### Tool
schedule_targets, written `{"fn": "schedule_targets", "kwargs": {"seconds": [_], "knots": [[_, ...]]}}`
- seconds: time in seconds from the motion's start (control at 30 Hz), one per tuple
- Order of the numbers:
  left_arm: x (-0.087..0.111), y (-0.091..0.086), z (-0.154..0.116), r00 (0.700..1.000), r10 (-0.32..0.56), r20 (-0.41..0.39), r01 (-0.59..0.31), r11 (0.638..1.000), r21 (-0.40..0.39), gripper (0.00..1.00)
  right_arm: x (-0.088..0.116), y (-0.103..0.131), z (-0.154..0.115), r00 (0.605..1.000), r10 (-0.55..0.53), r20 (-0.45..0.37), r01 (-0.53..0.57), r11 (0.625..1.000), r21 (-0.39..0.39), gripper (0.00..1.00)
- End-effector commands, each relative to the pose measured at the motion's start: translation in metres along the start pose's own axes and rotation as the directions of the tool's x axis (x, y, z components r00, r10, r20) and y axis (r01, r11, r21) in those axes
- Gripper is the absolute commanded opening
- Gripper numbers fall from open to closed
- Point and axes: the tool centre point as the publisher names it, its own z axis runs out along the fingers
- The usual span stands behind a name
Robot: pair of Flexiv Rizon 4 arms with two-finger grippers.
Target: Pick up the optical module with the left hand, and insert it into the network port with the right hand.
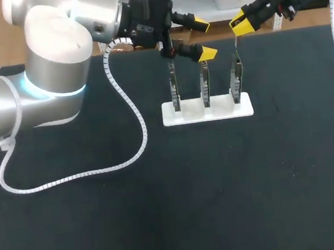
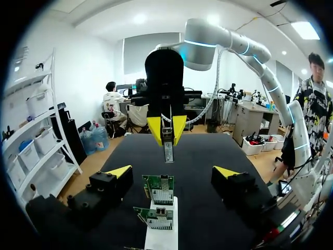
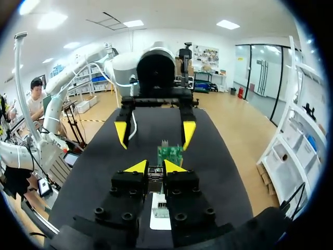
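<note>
The right tool (image 1: 243,23) pinches the module (image 1: 236,46) just above the rightmost board (image 1: 236,79). The left tool (image 1: 205,38) hangs spread wide, empty. I'd keep the module plumb and lower it slowly.

Bright, even light falls from ceiling panels (image 3: 134,23) overhead. The dark tabletop (image 1: 164,210) soaks it up — barely a shadow shows beneath the left end effector (image 1: 205,38). Glare whitens the silver left arm (image 1: 54,38) behind it; the yellow tips of the right end effector (image 1: 241,23) read vivid.
</note>
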Motion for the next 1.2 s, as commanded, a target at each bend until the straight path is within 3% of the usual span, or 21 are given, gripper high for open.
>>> {"fn": "schedule_targets", "kwargs": {"seconds": [0.03,0.7,1.2], "knots": [[0.0,-0.001,0.0,1.0,-0.001,-0.002,0.001,1.0,-0.004,1.0,0.008,-0.001,0.0,1.0,0.011,-0.001,-0.011,1.0,-0.001,0.0],[0.0,-0.001,0.0,1.0,-0.001,-0.002,0.001,1.0,-0.004,1.0,0.024,0.007,0.014,1.0,0.004,-0.029,-0.005,0.999,-0.049,0.0],[0.0,-0.001,0.0,1.0,-0.001,-0.002,0.001,1.0,-0.004,1.0,0.029,0.004,0.016,1.0,0.013,-0.017,-0.014,0.999,-0.036,0.0]]}}
